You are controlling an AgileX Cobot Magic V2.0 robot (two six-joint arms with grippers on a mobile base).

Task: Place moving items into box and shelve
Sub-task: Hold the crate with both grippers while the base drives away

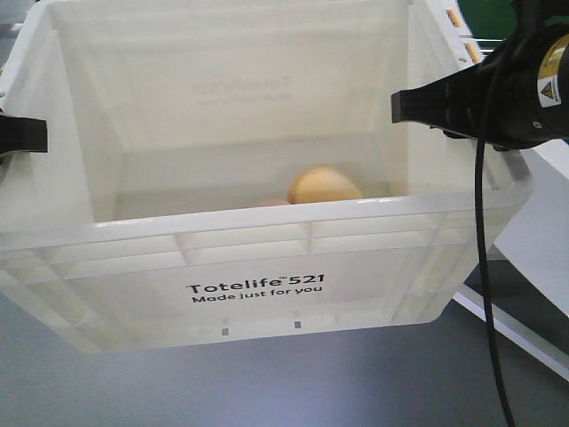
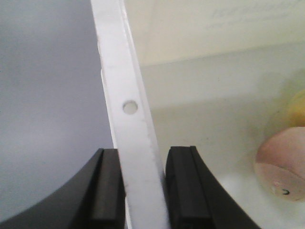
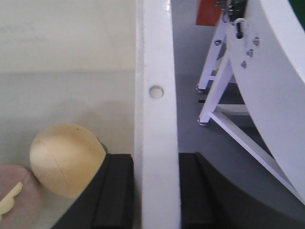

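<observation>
With the left gripper (image 2: 143, 188) and right gripper (image 3: 156, 191) each clamped on a side rim of the box (image 1: 267, 233), at nine and three o'clock, I'd move both arms level and in step, so the yellow-orange fruit (image 1: 324, 185) and pinkish fruit (image 2: 283, 164), lying around five o'clock on its floor, don't roll.

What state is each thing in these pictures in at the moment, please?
white crate: open-topped, gripped at both side rims.
yellow-orange fruit: lying on the crate's floor, beside the pinkish one.
pinkish fruit: lying on the crate's floor.
left gripper: shut on the crate's left rim.
right gripper: shut on the crate's right rim.
</observation>
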